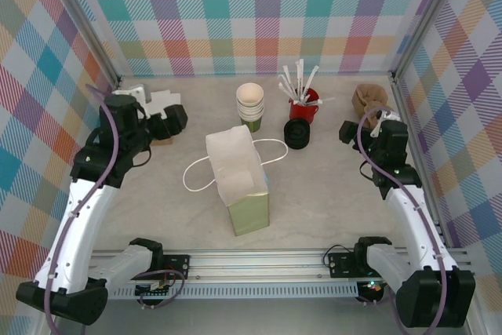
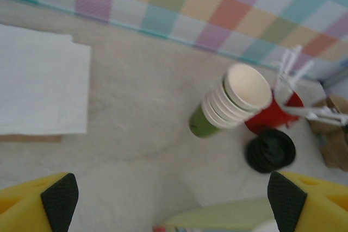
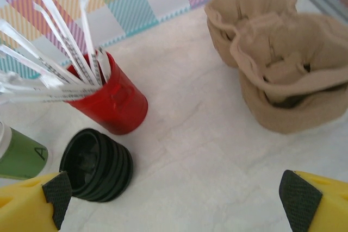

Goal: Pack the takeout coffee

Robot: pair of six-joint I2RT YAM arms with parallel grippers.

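The takeout coffee cups (image 1: 249,106) are a nested stack, pale green walls and cream insides, standing at the back middle of the table. Their green wall also shows in the left wrist view (image 2: 204,123) and the right wrist view (image 3: 19,153). A stack of round black lids (image 1: 297,133) (image 2: 270,150) (image 3: 98,164) sits just right of them. My left gripper (image 1: 174,119) (image 2: 173,199) is open over bare table, well left of the cups. Over bare table between the lids and the trays, my right gripper (image 1: 349,131) (image 3: 176,194) stands open too.
A pale green paper bag (image 1: 245,186) with white handles stands open in the middle. A red cup of white sticks (image 1: 302,107) (image 3: 111,101) is behind the lids. Brown pulp trays (image 1: 369,100) (image 3: 277,74) lie back right. White napkins (image 2: 38,85) lie back left.
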